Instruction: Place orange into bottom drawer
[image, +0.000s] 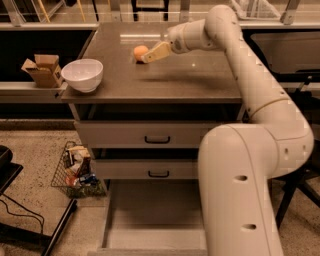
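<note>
The small pale-orange orange (140, 51) sits on the brown cabinet top (165, 80), toward the back left of middle. My gripper (149, 57) reaches in from the right, and its tan fingertips are right beside the orange on its right, just above the top. The bottom drawer (150, 220) is pulled out below, showing a flat grey floor. My white arm covers its right part.
A white bowl (82, 74) stands at the cabinet top's left front corner. A torn cardboard box (43, 69) sits on a shelf to the left. A wire basket of clutter (77, 170) stands on the floor left of the drawers. The two upper drawers (157, 135) are closed.
</note>
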